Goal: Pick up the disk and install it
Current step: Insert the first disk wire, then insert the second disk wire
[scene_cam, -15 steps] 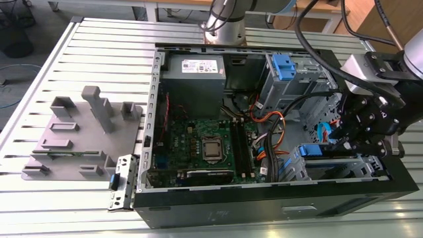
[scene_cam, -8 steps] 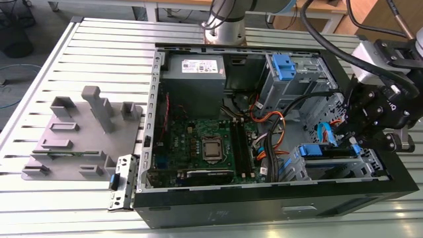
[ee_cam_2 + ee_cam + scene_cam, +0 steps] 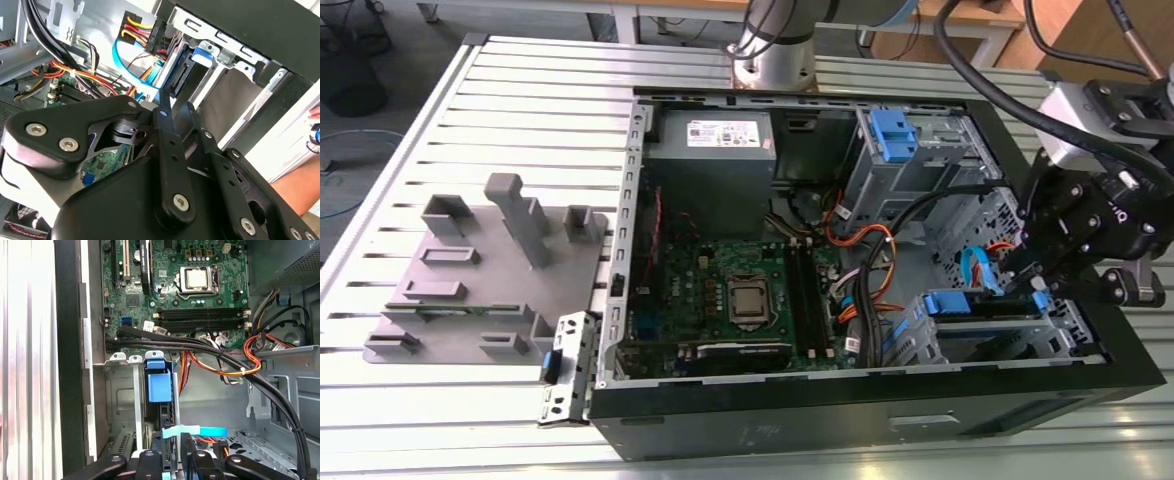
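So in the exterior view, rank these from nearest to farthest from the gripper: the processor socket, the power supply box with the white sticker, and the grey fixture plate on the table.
Measured from the gripper, at the drive bay on the exterior view's right:
1. Processor socket, mid-motherboard inside the case.
2. Power supply box, at the case's far corner.
3. Grey fixture plate, outside the case, on the exterior view's left.

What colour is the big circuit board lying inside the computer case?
Green; the circuit board shows best in the first wrist view.
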Controlling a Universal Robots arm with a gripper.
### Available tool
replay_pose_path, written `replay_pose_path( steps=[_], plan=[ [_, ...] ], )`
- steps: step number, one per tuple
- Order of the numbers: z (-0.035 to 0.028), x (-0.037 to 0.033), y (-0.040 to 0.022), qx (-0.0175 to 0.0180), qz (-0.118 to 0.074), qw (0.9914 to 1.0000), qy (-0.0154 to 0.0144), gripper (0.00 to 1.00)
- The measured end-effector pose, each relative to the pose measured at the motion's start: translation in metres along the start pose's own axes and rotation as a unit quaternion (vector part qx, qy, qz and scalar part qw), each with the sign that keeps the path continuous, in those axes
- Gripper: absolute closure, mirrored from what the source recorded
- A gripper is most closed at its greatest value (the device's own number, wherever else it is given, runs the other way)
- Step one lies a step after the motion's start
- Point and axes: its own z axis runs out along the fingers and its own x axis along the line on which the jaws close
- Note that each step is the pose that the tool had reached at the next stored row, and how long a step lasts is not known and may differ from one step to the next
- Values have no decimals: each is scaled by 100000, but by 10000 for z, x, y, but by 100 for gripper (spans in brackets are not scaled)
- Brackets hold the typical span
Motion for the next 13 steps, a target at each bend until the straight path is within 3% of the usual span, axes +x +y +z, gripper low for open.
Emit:
replay_pose_path(
  steps=[2,4,13],
  plan=[
    [0,-1,-2,-2,5,100000,-6,71],
    [-3,-3,-85,-1,1,100000,-2,71],
    [-3,-4,-89,-3,0,100000,-5,71]
  ],
)
